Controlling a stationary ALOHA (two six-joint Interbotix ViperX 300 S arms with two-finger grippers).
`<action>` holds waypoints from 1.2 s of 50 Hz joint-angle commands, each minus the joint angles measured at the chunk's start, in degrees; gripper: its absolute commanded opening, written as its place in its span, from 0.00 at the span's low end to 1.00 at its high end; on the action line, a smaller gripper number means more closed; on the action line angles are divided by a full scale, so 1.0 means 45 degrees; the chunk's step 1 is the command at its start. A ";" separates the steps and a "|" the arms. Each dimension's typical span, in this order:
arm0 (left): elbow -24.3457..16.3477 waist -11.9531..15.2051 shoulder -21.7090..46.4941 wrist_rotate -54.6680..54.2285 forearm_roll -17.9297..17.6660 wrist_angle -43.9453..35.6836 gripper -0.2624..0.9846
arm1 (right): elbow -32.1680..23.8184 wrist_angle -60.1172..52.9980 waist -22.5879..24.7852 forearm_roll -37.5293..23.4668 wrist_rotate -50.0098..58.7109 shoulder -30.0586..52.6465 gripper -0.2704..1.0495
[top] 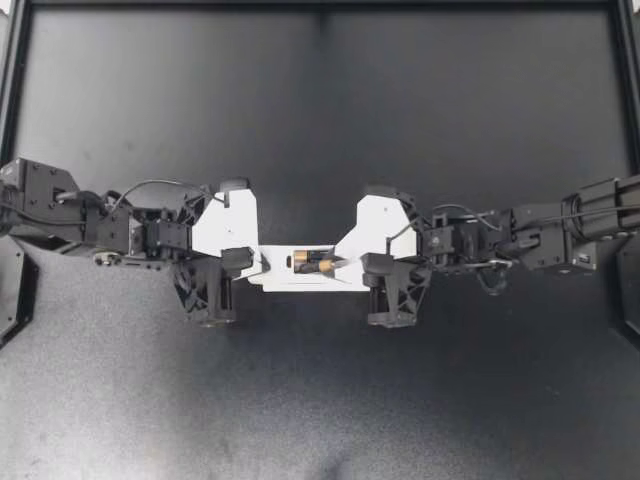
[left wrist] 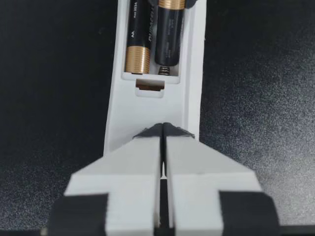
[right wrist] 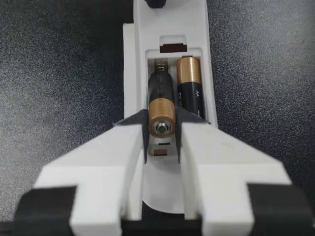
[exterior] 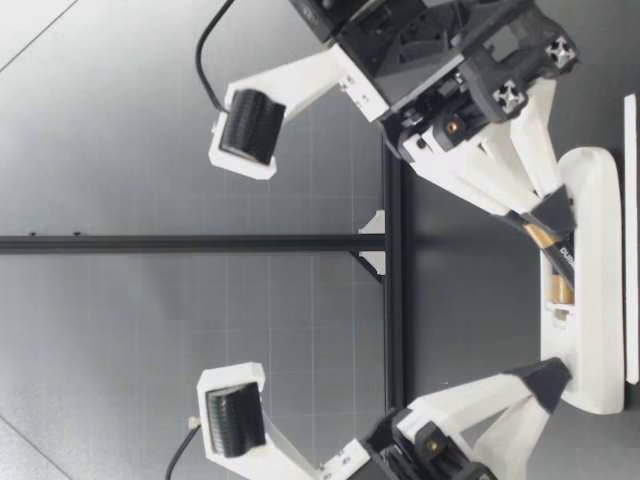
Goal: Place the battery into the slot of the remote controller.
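A white remote controller (top: 300,280) lies back up at the table's middle with its battery slot open. My right gripper (top: 345,262) is shut on a black and gold battery (top: 312,262). In the right wrist view this battery (right wrist: 161,105) is tilted: its far end meets the slot's spring and its gold end is raised between the fingers (right wrist: 123,147). A second battery (right wrist: 191,91) lies seated beside it. My left gripper (top: 255,265) is shut, and its tips (left wrist: 163,129) rest on the remote's (left wrist: 147,113) other end. The low view shows both grippers down on the remote (exterior: 600,300).
A thin flat white piece (exterior: 630,240) lies under or just beside the remote, on the dark table mat (top: 320,400). Black frame rails (top: 320,5) run along the back and both sides. Nothing else stands near the grippers.
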 commanded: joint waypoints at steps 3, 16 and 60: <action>-0.0098 0.0039 -0.0195 -0.0039 0.0020 0.0039 0.08 | -0.0312 0.0488 -0.0117 -0.0020 -0.0020 -0.0430 0.27; -0.0098 0.0039 -0.0254 -0.0059 0.0020 0.0039 0.08 | -0.0625 0.1289 -0.0098 -0.0039 0.0098 -0.0801 0.53; -0.0098 0.0039 -0.0391 -0.0215 -0.0059 0.0098 0.08 | 0.1211 -0.0020 0.0020 0.1465 1.4707 -0.2559 0.19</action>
